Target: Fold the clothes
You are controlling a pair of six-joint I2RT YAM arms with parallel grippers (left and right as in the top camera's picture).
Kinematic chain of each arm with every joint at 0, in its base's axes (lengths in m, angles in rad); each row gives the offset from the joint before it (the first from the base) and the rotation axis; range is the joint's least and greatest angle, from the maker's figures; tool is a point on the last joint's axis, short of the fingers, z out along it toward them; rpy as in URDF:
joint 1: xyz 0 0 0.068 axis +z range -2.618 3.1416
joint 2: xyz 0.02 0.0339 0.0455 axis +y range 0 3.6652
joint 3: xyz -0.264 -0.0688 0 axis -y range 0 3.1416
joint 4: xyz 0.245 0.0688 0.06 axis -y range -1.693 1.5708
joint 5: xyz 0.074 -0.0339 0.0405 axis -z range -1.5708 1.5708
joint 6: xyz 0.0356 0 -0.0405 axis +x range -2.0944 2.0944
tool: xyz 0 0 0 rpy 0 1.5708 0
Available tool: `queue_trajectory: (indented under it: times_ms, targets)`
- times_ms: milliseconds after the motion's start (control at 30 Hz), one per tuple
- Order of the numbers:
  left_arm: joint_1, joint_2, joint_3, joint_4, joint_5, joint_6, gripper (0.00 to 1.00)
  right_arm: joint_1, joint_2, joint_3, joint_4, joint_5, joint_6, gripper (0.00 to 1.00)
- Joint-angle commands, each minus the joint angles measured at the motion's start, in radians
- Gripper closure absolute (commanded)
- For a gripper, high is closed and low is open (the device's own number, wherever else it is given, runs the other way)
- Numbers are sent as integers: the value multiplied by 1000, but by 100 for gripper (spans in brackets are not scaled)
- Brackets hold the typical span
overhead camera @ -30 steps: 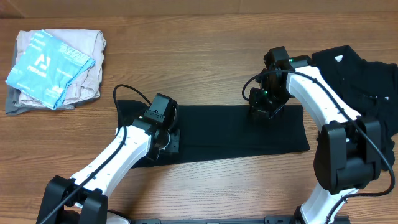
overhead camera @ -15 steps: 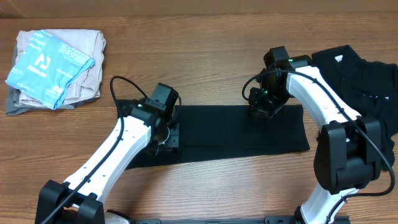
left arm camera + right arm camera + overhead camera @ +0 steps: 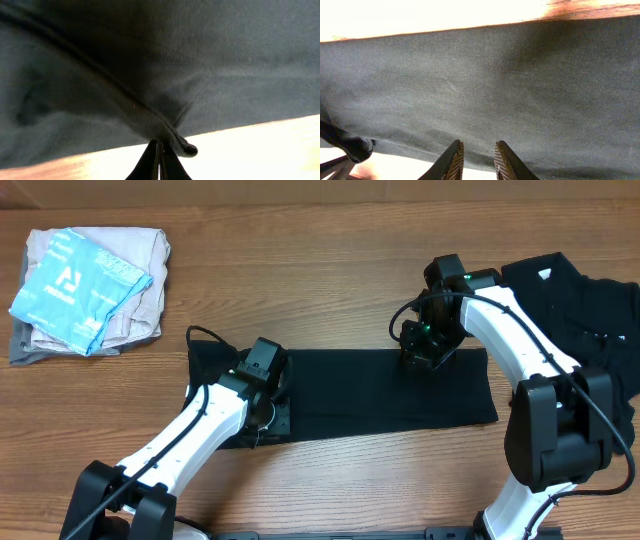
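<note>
**Desk:** Where's the piece, and how are its edges lying?

**Me:** The black garment [image 3: 380,395] is a long flat strip across the middle of the table [image 3: 330,280]. Its far edge runs straight. Its near edge slants a little lower toward my left arm. The right end is cut square, just short of the right arm's base.

**Desk:** Left side?

**Me:** My left gripper [image 3: 272,415] is down on the strip's left part, near the near edge. On the wrist camera the fingers [image 3: 150,165] are pressed together, with a raised hem ridge running right into their tips. So I read them as pinched on the black garment. Bright tabletop shows just past that edge.

**Desk:** Right?

**Me:** The right gripper [image 3: 420,355] sits at the far edge, toward the strip's right end. Its fingers [image 3: 454,161] stand apart with the cloth's border lying between them. I can't tell if they touch it.

**Desk:** What room have you got?

**Me:** Bare wood runs along the whole far side of the strip, and there's more between the two arm bases in front. A black heap [image 3: 590,300] with a small white label crowds the right edge, close behind the right arm. A pale stack [image 3: 110,310] with a blue packet on top sits in the far left corner, only a small gap from the strip's left end.
</note>
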Motion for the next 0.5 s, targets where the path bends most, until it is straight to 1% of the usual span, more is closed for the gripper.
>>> queue_trajectory:
  times_ms: [0, 200, 267, 333, 367, 400, 433, 467]
  targets:
    - [-4, 1, -35, 51, 7, -13, 95, -3, -33, 21, 0, 7, -3, 75]
    - [-4, 7, -100, 172, 7, -13, 90, -3, -33, 21, -9, 7, -3, 75]
    - [-3, 9, -105, 182, 6, -13, 89, -3, -33, 21, -9, 7, -3, 74]
    - [-3, 9, -105, 189, -2, -6, 84, -3, -33, 21, -5, 7, -3, 74]
    - [-3, 9, -105, 190, -12, -5, 84, -3, -33, 21, -2, 7, -3, 75]
    - [-3, 9, -105, 190, -15, -5, 87, -3, -33, 22, -1, 6, -3, 87]
    - [-3, 9, -105, 190, -14, 6, 96, -3, -34, 23, -2, 0, -3, 96]
    - [-3, 7, -101, 189, -11, 20, 96, -4, -43, 24, -2, -10, -7, 96]
